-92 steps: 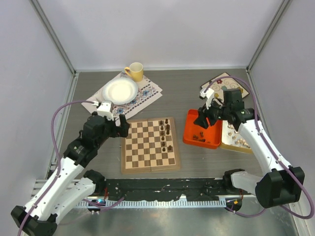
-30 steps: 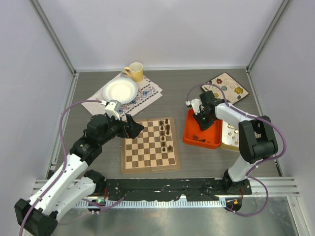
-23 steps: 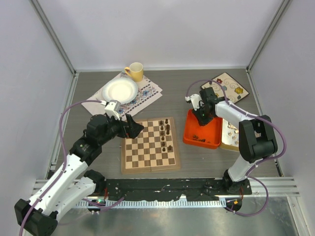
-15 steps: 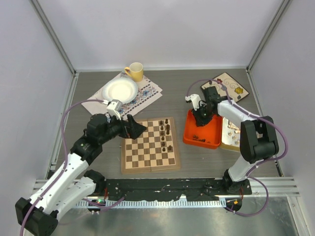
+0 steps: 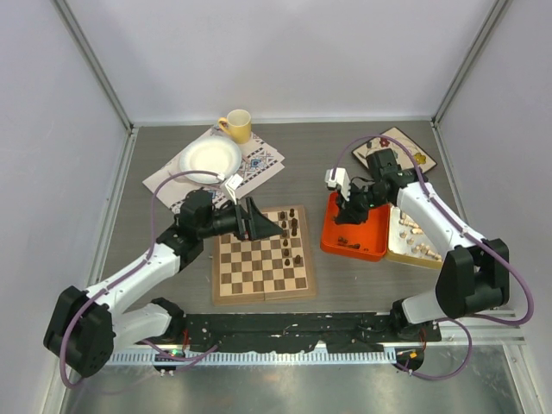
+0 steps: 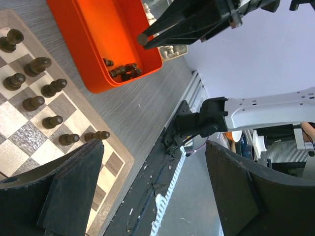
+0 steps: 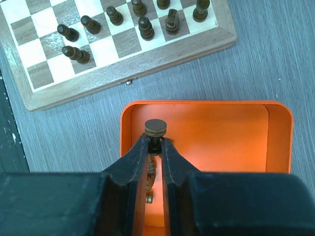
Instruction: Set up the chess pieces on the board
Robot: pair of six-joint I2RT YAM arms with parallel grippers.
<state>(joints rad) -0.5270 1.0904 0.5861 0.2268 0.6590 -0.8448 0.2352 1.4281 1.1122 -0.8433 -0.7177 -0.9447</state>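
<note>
- Grey table [image 5: 310, 168]: lay beneath both grippers.
- Chessboard [image 5: 250, 267]: lay flat under the left gripper [image 5: 266, 222], whose tips hung over the far part of the board. It sat well off to the left of the right gripper [image 5: 347, 212].
- Orange tray [image 5: 373, 237]: lay directly below the right gripper. Its long side was just beside the board edge nearest that gripper.
- Tan tray [image 5: 404, 257]: lay against the orange tray on the side away from the board, to the right of the right gripper. It held pale chess pieces [image 5: 414, 247].
- Left gripper: jaws stood wide apart with nothing between them. Its fingers [image 6: 74, 182] framed the board's corner in the left wrist view.
- Right gripper: jaws were clamped on a dark chess piece [image 7: 155, 129]. The piece's round base projected just past the fingertips, clear above the tray floor.
- Dark chessmen [image 5: 289, 231]: stood in a loose cluster on the board's right-hand files, just ahead of the left gripper's tips and between the two grippers.
- Loose dark pieces [image 6: 123, 71]: lay in a small heap at the orange tray's near end, below the right gripper and back toward its wrist.
</note>
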